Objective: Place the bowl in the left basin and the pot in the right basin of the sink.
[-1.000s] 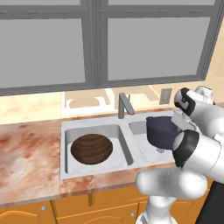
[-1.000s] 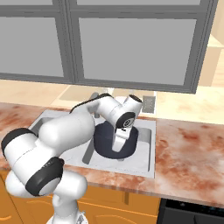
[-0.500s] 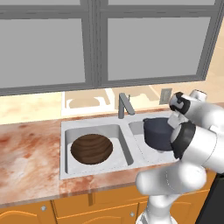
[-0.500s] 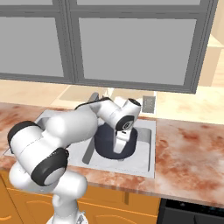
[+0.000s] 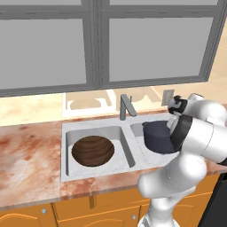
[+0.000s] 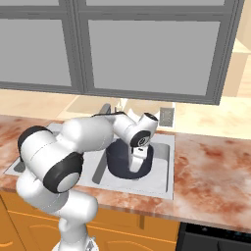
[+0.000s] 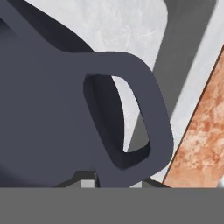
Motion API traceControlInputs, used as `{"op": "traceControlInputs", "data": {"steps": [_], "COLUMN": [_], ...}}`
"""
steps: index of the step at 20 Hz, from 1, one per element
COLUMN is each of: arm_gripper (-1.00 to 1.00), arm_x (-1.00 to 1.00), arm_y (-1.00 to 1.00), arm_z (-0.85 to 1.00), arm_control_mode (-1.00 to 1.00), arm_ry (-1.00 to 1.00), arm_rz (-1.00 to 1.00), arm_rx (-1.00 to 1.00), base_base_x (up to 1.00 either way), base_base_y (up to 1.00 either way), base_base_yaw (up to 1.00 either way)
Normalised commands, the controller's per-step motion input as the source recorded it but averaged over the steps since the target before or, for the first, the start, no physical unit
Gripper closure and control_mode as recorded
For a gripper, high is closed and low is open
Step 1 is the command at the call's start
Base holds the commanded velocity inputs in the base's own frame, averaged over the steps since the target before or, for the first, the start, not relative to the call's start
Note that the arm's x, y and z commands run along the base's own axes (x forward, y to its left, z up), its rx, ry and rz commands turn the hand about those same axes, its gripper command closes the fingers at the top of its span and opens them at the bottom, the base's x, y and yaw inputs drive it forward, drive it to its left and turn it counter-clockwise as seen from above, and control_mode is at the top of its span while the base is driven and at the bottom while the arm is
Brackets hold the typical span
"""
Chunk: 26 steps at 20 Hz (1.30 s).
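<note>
Close at my jaws, the hand view shows a loop handle (image 7: 144, 118) of the pot (image 7: 48, 109) standing just above my gripper (image 7: 113, 183), whose finger tips are barely visible at the lower edge; whether the jaws are parted or pinching the handle, I cannot tell. Behind the loop lie the pale marbled floor of the right basin (image 7: 127, 26), its grey wall, and a strip of reddish stone counter (image 7: 201, 140).

From the right base view, my hand reaches down at the near rim of the pot (image 6: 128, 159), which sits low inside the right basin (image 6: 159, 166); my gripper (image 6: 139, 158) is at the pot's rim. From the left base view, the pot (image 5: 158, 136) occupies the right basin (image 5: 144, 148), partly hidden by my forearm.

Past the central divider, the bowl (image 5: 93, 149) rests upside down on the floor of the left basin (image 5: 73, 166). The sink (image 5: 66, 128) is set into the counter (image 5: 26, 155), with the angular grey faucet (image 5: 126, 106) at its back edge, between the two basins. Grey-framed cabinet doors (image 5: 44, 44) hang above.
</note>
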Motion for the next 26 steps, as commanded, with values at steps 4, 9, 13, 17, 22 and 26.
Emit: {"op": "traceControlInputs", "data": {"steps": [4,9,13,17,22,26], "arm_gripper": [1.00,1.00,1.00,1.00,1.00,1.00], "arm_x": [0.15,0.15,0.17,0.15,0.15,0.15], "arm_y": [0.00,0.00,-0.05,-0.03,-0.03,-0.04], "arm_z": [-0.18,-0.21,-0.17,-0.16,-0.17,-0.16], "arm_control_mode": [-1.00,-1.00,-1.00,-1.00,-1.00,-1.00], "arm_ry": [-0.01,-0.01,-0.01,-0.02,-0.03,-0.04], "arm_rz": [0.06,0.05,0.07,0.07,0.07,0.06], "arm_rx": [0.01,0.00,0.00,0.01,0.01,0.02], "base_base_x": [0.00,0.00,0.00,0.00,0.00,0.00], "base_base_y": [0.00,0.00,0.00,0.00,0.00,0.00], "base_base_yaw": [0.00,0.00,0.00,0.00,0.00,0.00]}}
